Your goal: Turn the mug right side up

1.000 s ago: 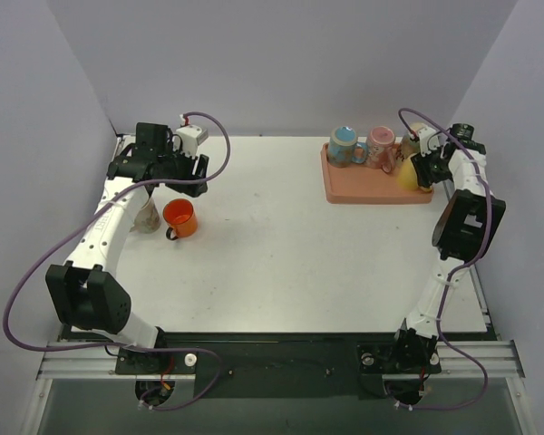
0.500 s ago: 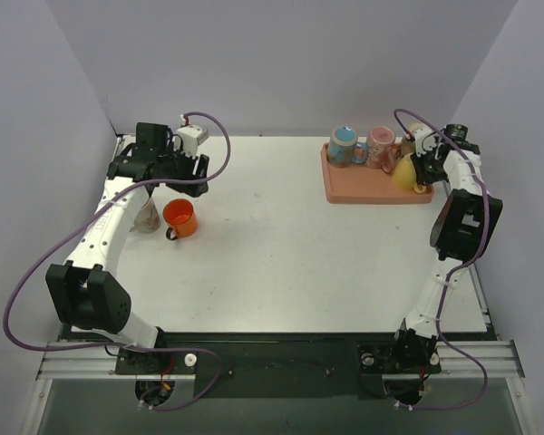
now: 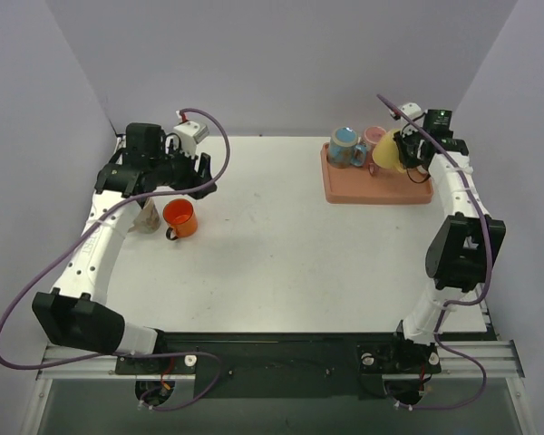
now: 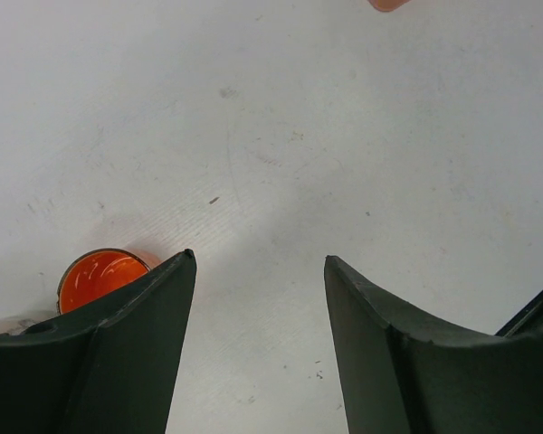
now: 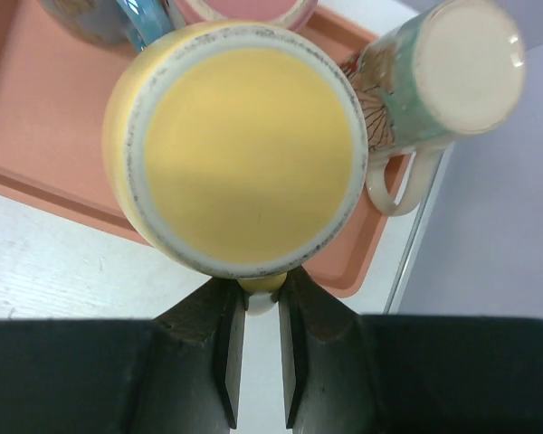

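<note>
A yellow mug (image 3: 387,149) hangs above the pink tray (image 3: 372,192), lifted off it and tilted. My right gripper (image 3: 408,152) is shut on its handle. In the right wrist view the mug's flat base (image 5: 240,149) faces the camera, and the handle is pinched in my right gripper (image 5: 261,294) just below the base. My left gripper (image 3: 198,177) hovers open over the table at the far left, beside an orange mug (image 3: 179,217). Between its fingers (image 4: 154,307) there is only bare table.
A blue mug (image 3: 344,145) and a pink mug (image 3: 376,136) stand on the tray. A teal flowered mug (image 5: 434,77) sits base-up at the tray's right end. The orange mug (image 4: 100,276) stands upright, next to a pale mug (image 3: 147,217).
My right gripper shut on the yellow mug's handle and raised it up and to the left off the tray. The left arm swung slightly, its gripper still open.
</note>
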Controlling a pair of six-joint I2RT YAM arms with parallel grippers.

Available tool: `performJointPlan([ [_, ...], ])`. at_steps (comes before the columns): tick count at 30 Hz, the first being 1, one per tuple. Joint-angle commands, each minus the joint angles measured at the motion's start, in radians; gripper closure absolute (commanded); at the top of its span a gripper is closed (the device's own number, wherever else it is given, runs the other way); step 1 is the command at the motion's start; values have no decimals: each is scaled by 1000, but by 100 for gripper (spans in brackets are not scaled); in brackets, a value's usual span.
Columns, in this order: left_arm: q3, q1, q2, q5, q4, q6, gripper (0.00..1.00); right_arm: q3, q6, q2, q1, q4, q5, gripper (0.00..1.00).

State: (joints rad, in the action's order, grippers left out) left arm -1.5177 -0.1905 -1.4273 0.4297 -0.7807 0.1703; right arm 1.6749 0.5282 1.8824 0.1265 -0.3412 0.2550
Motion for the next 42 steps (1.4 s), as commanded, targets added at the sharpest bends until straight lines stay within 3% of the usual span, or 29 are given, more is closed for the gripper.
performJointPlan([
  [1, 24, -6, 62, 92, 55, -69, 31, -44, -88, -146, -34, 125, 13, 100],
  [8, 77, -12, 133, 193, 147, -164, 31, -171, -210, -344, -172, 168, -26, 100],
  [14, 114, -20, 148, 308, 302, -388, 29, -315, -414, -523, -315, 289, 3, 100],
  [17, 172, -20, 142, 398, 467, -527, 27, -385, -477, -606, -390, 379, 27, 100],
  [22, 289, -35, 102, 532, 886, -936, 26, -455, -606, -701, -444, 453, 64, 100],
  [34, 254, -90, 48, 546, 1055, -1120, 23, -523, -749, -778, -588, 645, 138, 100],
  [42, 286, -102, 34, 549, 1265, -1278, 24, -512, -899, -740, -600, 829, 236, 100],
])
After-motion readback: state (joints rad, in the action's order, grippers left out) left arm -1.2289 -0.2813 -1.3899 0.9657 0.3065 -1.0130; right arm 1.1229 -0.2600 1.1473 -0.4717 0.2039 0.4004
